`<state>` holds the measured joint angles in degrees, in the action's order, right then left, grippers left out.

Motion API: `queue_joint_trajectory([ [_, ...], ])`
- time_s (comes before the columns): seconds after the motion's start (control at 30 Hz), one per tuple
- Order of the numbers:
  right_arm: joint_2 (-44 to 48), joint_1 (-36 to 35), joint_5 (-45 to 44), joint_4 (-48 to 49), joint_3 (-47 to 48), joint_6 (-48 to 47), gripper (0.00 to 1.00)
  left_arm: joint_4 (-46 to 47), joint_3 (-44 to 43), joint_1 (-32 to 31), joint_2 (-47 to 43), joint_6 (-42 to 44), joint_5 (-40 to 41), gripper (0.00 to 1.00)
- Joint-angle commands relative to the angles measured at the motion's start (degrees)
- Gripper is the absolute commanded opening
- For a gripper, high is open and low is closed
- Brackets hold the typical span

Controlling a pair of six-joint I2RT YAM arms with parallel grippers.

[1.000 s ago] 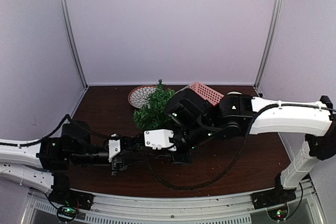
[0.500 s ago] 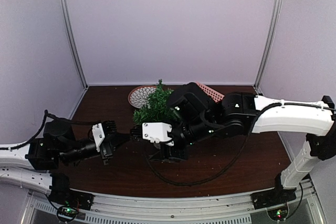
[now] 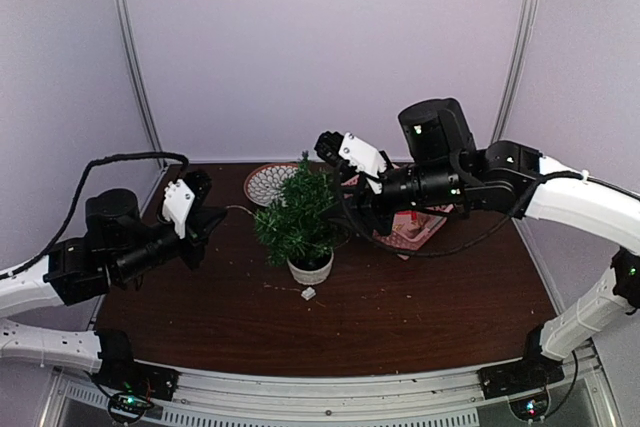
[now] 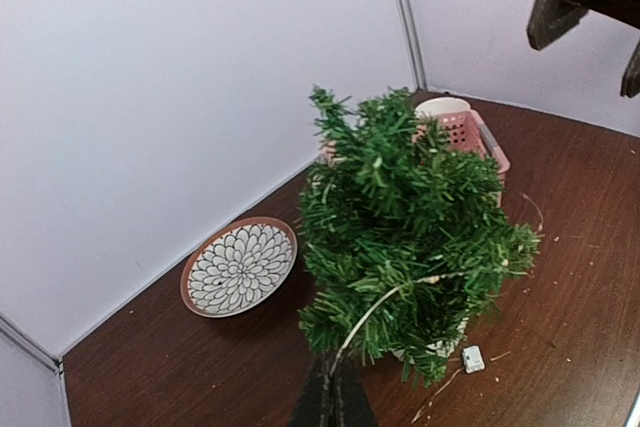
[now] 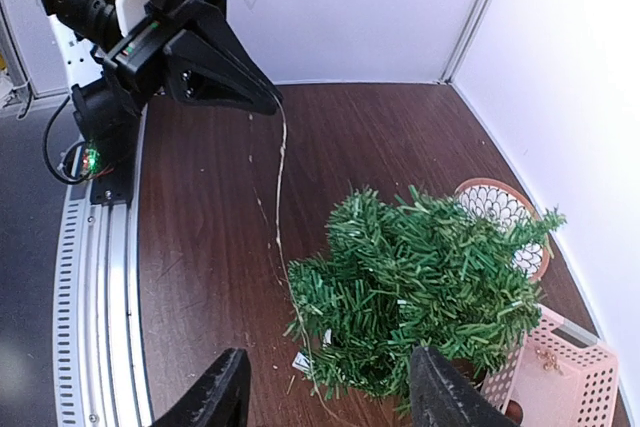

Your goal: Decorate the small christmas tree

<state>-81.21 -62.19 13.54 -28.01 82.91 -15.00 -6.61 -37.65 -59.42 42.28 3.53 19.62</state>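
1. Tabletop (image 3: pixel 430 297): dark brown wood, with pale walls on three sides. We note small bits of debris scattered over it near the middle.
2. Right arm (image 3: pixel 570 197): it reaches in from the right, raised above the tabletop. The right gripper (image 5: pixel 328 355) hangs over the tree from the right side, touching nothing. Its fingers (image 5: pixel 228 387) are partly open and hold nothing.
3. Left arm (image 3: pixel 90 257): it is raised on the left side and points toward the tree. The left gripper (image 4: pixel 333 397) is pressed together, pinching the end of a thin pale strand (image 4: pixel 385 299).
4. Tree (image 3: pixel 300 215): it stands upright in a whitish pot (image 3: pixel 310 269) at mid-tabletop, between the two grippers and apart from both. The branches are dark green and bushy.
5. Basket (image 4: pixel 472 133): pink and perforated, just beside the tree on its right and a little behind it. A pale cup (image 4: pixel 442 106) shows at its far end. The top view hides part of the basket behind the right arm.
6. Plate (image 3: pixel 268 183): round, with a petal pattern and a reddish rim. It lies flat behind and to the left of the tree, near the back wall.
7. Strand: it runs from the left gripper into the tree's lower branches. We cannot tell where it ends inside the needles.
8. White piece (image 3: pixel 309 293): small, lying on the tabletop just in front of the pot. We cannot tell what it is.
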Motion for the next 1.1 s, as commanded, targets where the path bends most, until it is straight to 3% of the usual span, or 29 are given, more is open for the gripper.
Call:
queue_joint_trajectory([
  [0.0, 0.49, 1.77, 0.92, 1.88, -1.39, 3.0, 0.57, -1.28, -3.92, 3.01, 2.32, -3.16, 1.1, 0.0],
  [0.7, -3.81, 2.96, 3.93, 0.07, 0.05, 1.99, 0.53, -8.37, -20.66, 15.72, 25.38, -6.51, -5.74, 0.0],
  [1.07, -6.54, 2.9, 5.33, 0.15, 0.27, 2.66, 0.48, -6.5, -23.51, 19.98, 35.09, -8.25, -11.79, 0.0],
])
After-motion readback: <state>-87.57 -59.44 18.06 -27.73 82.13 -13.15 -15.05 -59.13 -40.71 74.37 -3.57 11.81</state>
